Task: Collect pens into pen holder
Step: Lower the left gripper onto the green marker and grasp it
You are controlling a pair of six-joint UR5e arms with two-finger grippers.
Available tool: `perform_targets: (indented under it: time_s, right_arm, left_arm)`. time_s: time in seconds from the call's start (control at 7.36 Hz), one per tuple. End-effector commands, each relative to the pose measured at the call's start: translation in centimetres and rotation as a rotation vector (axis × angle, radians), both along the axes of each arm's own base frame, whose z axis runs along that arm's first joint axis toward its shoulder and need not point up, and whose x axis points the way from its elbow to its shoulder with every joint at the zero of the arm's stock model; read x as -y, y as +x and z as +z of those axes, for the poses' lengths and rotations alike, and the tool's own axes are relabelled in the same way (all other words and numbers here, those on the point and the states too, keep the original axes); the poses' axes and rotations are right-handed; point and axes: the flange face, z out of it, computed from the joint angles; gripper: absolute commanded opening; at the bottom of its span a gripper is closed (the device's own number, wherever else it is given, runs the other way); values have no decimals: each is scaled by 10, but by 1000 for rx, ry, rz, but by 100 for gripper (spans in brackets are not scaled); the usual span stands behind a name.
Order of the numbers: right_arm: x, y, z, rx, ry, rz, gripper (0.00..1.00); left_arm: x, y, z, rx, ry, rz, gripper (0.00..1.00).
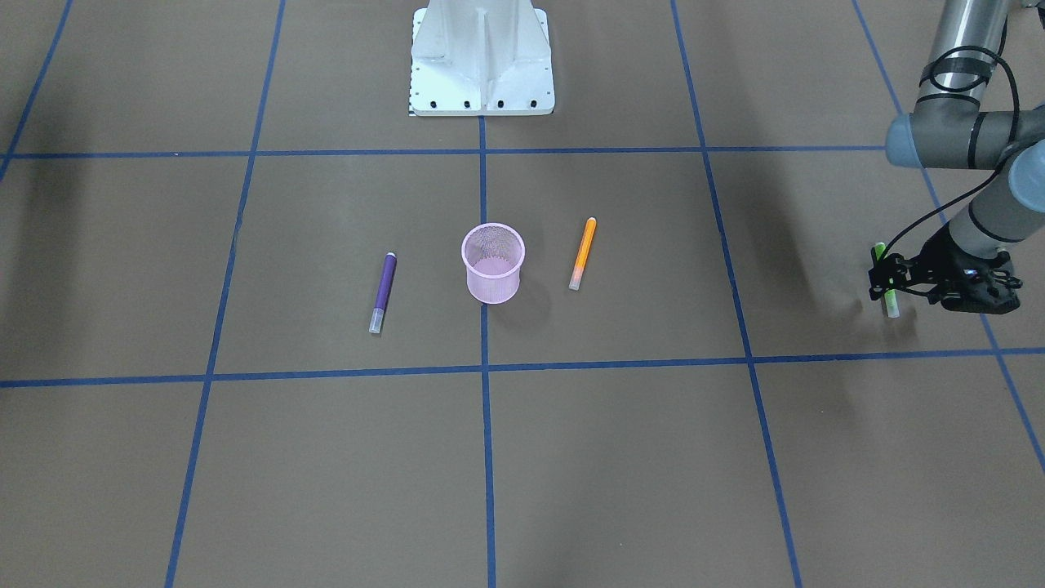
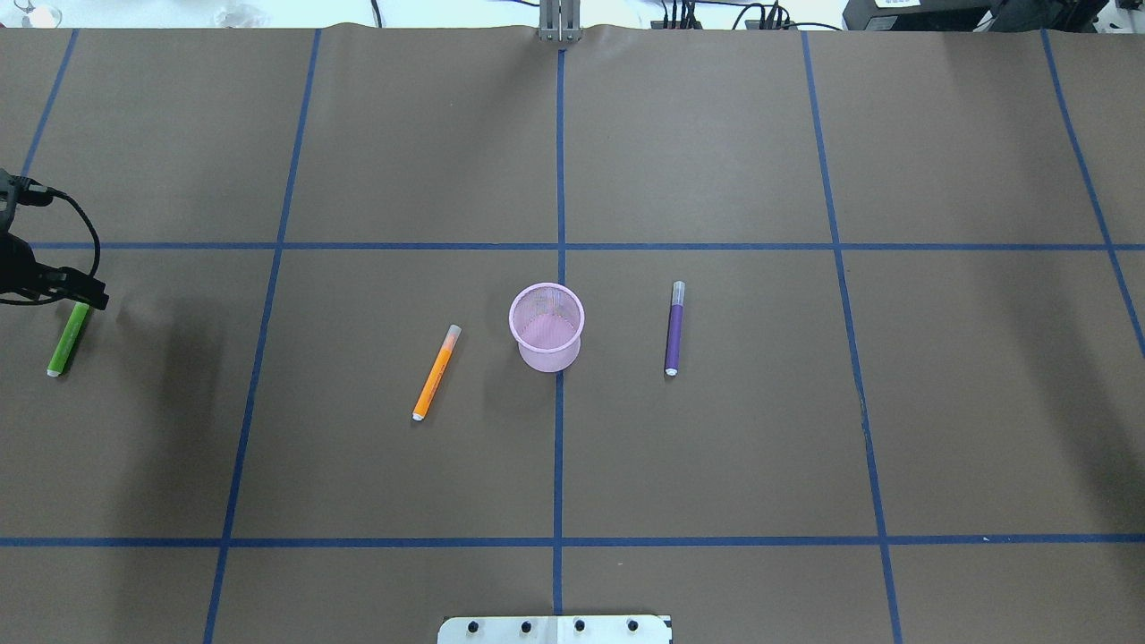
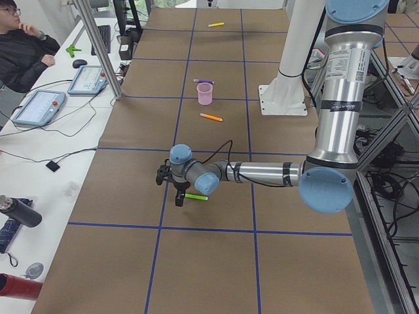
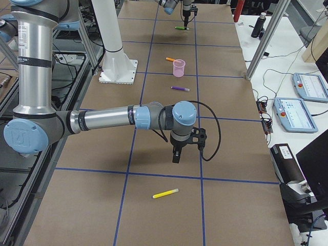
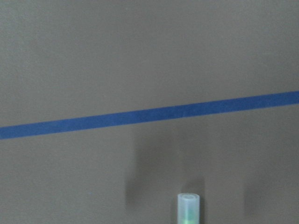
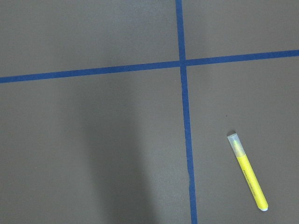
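Observation:
The pink mesh pen holder (image 1: 493,263) (image 2: 547,326) stands upright mid-table. The purple pen (image 1: 383,291) (image 2: 674,328) and the orange pen (image 1: 582,253) (image 2: 436,372) lie flat on either side of it, apart from it. The green pen (image 1: 891,304) (image 2: 66,341) lies far off at the table's left end; its pale cap shows in the left wrist view (image 5: 190,207). My left gripper (image 1: 885,280) (image 2: 86,298) is low over that pen's cap end, jaws open astride it. My right gripper (image 4: 176,158) hangs above the table, its jaws open.
A yellow pen (image 4: 166,193) (image 6: 247,177) lies near the right gripper at the table's right end. The white robot base (image 1: 482,57) stands at the middle of the robot's side. Blue tape lines (image 2: 559,447) grid the brown table. An operator (image 3: 23,46) sits beside the table.

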Motion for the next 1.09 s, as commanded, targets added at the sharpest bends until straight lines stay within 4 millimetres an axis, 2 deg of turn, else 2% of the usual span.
perform_targets:
  time_s: [0.0, 0.14, 0.27, 0.54, 0.82, 0.95]
  right_arm:
    - [1, -1, -2, 1, 2, 1, 100]
    - [1, -1, -3, 5, 3, 1, 100]
    - [1, -1, -2, 6, 1, 1, 100]
    - [1, -1, -2, 6, 0, 1, 100]
    - [1, -1, -2, 6, -1, 2, 100]
    - [1, -1, -2, 6, -1, 2, 100]
  left_arm:
    - [-3, 8, 0, 0, 4, 19, 74]
    - [-5, 8, 1, -3, -2, 24, 60]
    - [-5, 8, 0, -6, 0, 28, 54]
    - [-5, 7, -3, -11, 5, 28, 35]
    - [-5, 6, -8, -17, 11, 30, 34]
    - [-6, 5, -9, -28, 2, 36, 27]
